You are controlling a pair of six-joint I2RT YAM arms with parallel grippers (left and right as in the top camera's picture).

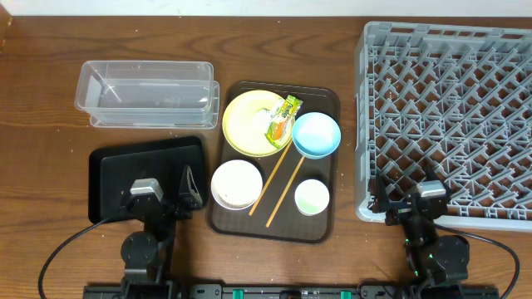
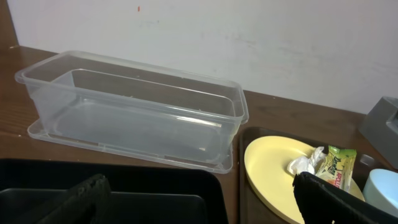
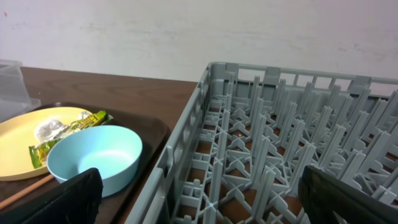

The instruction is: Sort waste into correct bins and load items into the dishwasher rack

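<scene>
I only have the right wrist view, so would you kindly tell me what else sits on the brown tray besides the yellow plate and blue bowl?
Observer: A white bowl sits in the near-left corner of the brown tray.
Operator: Thank you. Anything beside it?
Observer: Two chopsticks lie diagonally between it and a small cup.
Operator: And left of that tray?
Observer: A black tray lies there, in front of the clear tub.

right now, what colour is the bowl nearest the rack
The bowl is light blue, clearest in the right wrist view.
</scene>
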